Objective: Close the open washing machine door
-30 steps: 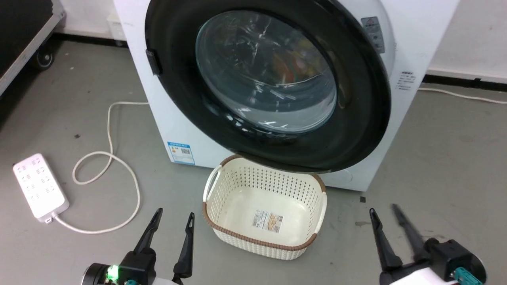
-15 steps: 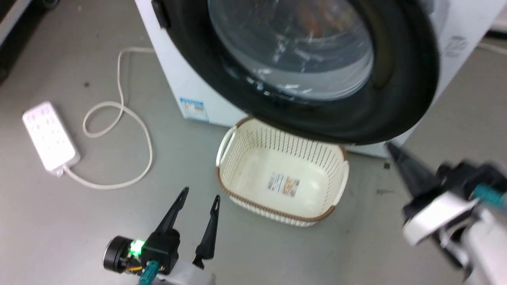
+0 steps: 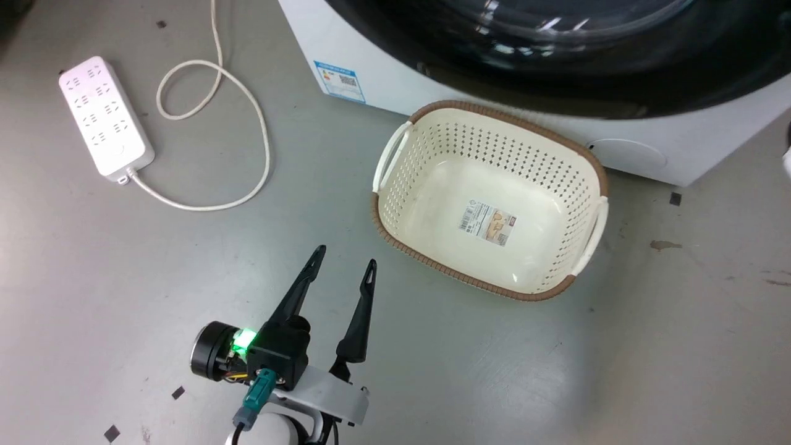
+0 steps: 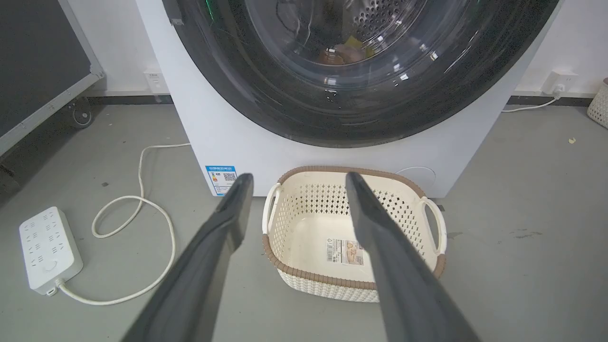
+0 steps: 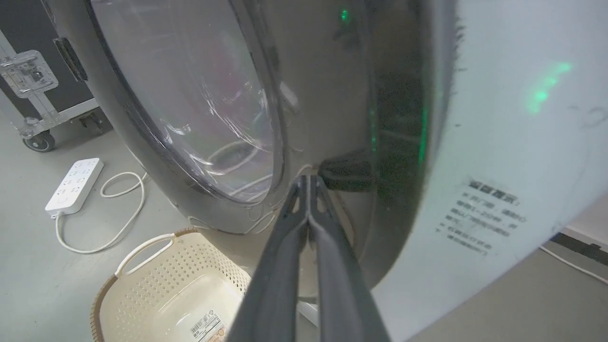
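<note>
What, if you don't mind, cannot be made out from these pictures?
Head view: the top edge cuts off most of the washing machine door.
Right wrist view: whether the shut right tool touches the door is unclear; the side label is blurred.
Left wrist view: the items in the drum are veiled by glass reflections.

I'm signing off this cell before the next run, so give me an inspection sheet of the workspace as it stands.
Surface: grey floor, scuffed and stained.
Job's things: washing machine, white; washing machine door near its front, whether latched cannot be told.
Clutter: cream basket before the machine, empty apart from a label.
Claws: left claw open above the floor, holding nothing; right claw shut, tips at the door's black rim.
Cables: power strip, white cord looped on the floor.
Surroundings: black wheeled case, white wall.
</note>
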